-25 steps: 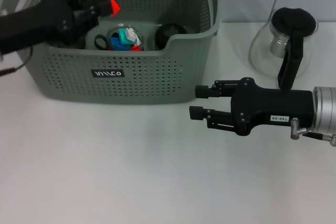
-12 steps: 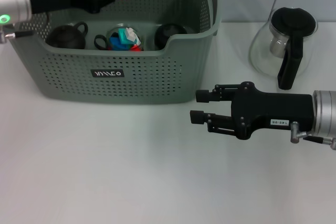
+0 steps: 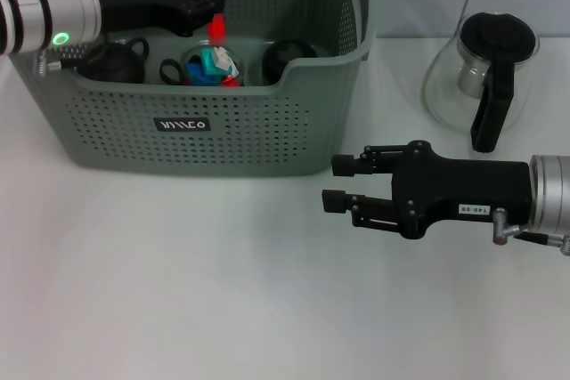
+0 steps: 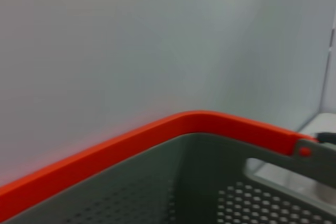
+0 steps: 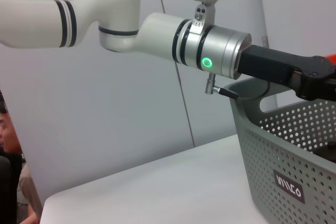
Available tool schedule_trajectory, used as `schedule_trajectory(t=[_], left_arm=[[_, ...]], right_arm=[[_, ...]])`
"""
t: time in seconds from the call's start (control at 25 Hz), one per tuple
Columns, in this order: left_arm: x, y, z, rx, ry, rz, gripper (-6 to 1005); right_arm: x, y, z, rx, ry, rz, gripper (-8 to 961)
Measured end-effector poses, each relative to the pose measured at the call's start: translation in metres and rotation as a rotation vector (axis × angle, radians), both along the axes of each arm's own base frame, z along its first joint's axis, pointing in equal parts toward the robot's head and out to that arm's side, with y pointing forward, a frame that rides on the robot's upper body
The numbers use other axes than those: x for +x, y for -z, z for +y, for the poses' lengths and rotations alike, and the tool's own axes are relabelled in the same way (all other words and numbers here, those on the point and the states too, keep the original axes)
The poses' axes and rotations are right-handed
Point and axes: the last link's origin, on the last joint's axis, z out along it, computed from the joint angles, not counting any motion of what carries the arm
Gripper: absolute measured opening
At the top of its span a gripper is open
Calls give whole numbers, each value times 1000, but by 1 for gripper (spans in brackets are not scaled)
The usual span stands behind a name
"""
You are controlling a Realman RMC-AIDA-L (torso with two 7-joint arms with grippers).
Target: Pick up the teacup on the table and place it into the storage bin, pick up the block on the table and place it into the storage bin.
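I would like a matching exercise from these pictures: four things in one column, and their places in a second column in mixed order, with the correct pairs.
Things:
1. bin
2. glass pot
3. left gripper
4. right gripper

Places:
A. above the inside of the bin
B. on the table, right of the bin
C. above the table, in front of the bin's right corner
D. on the table, at the far left

Pairs: 1-D, 2-B, 3-A, 4-C

Head view down onto table; both wrist views level, close beside the shared storage bin.
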Motion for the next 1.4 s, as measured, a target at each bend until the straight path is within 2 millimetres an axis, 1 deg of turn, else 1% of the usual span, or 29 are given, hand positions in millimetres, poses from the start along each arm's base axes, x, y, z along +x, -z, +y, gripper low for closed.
schedule_trajectory(t=[0.04,0.24,0.32,0.4,0.48,0.56,0.6,0.64,0.68,0.72,0.8,0.84,0.92,0.96,1.0,1.04,1.08,1.2,1.32,1.4], left_arm=[[-1,0,0,15,-7,3,195],[-3,-5,-2,70,-22,-11,292],[-5,-13,-5,103,-38,-78,331],[-6,-21,-15,127,-16,-197,369],[-6,-29,-33,126,70,-314,408],[-9,-40,-57,136,166,-447,483],[-9,-43,-63,142,188,-481,521],[-17,-50,-79,166,206,-575,523],[-23,-54,-89,180,210,-628,524],[-30,-57,-100,185,214,-666,526],[-39,-57,-118,167,232,-673,529],[-42,-55,-128,139,263,-648,530],[-45,-40,-156,15,378,-547,531],[-46,-32,-166,-44,410,-509,532],[-46,-32,-166,-44,410,-509,532],[-50,-18,-181,-160,439,-444,533],[-58,2,-193,-278,425,-371,533],[-67,20,-198,-315,421,-299,531],[-72,34,-199,-319,432,-243,531],[-73,41,-198,-337,430,-225,532]], right_arm=[[0,0,0,0,0,0,534],[-1,-1,1,4,0,3,534],[-1,-1,1,6,-1,5,534],[-1,-2,1,13,-6,8,534],[-1,-2,1,20,-13,9,535],[0,0,0,23,-18,12,535],[1,1,-1,24,-18,15,535],[2,1,-1,27,-18,20,535],[2,2,-2,30,-18,28,535],[3,2,-3,36,-15,38,535],[5,3,-5,47,-17,57,535],[7,4,-8,54,-29,64,535],[11,7,-14,62,-59,73,535],[13,9,-17,68,-73,74,535],[16,12,-21,72,-78,75,535],[20,16,-24,78,-71,76,535],[24,20,-26,86,-63,74,535],[33,29,-31,101,-31,57,556],[37,32,-32,123,-62,26,588],[38,33,-35,138,-94,15,667]])
